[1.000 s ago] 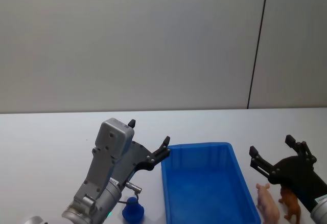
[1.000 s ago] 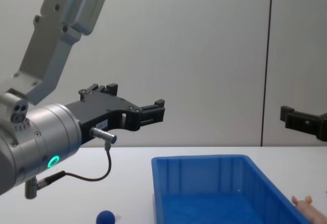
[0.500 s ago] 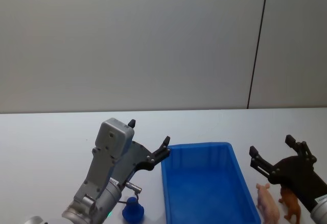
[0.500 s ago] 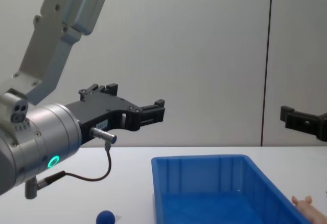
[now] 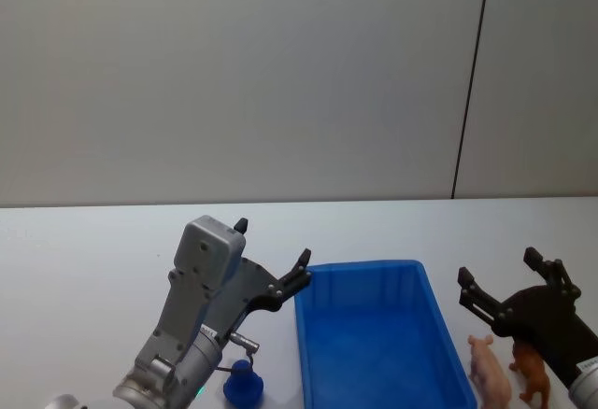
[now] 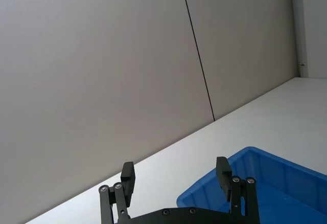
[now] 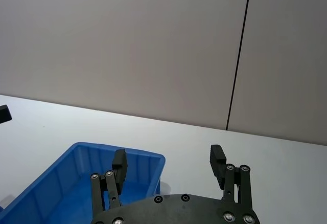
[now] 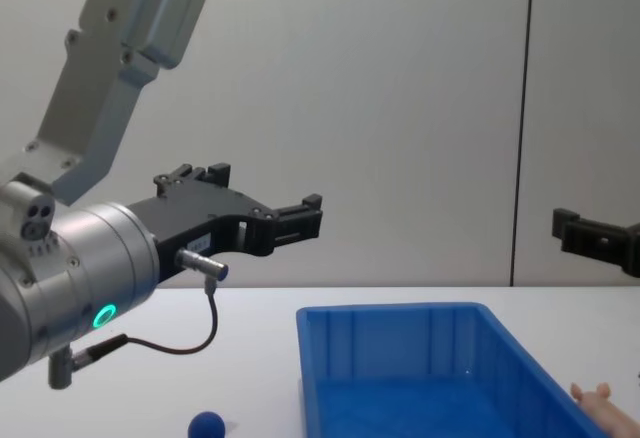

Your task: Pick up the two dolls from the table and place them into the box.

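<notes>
One box (image 5: pixel 374 344) is sitting on one table (image 5: pixel 93 260). Two dolls are lying right of the box: one pink doll (image 5: pixel 490 372), one brown doll (image 5: pixel 533 374). One ball (image 5: pixel 243 387) is resting left of it. Two claws are hovering: left claw (image 5: pixel 273 242), right claw (image 5: pixel 496 266).

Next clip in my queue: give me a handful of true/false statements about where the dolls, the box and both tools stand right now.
1. The pink doll and the brown doll both lie on the table, right of the box. True.
2. The box holds one doll. False: no doll shows inside it; both are on the table.
3. The left tool is open and empty. True.
4. The right tool is shut on the brown doll. False: it is open and empty, held above the table near the dolls.
5. The blue ball lies in the box. False: it sits on the table, left of the box.
</notes>
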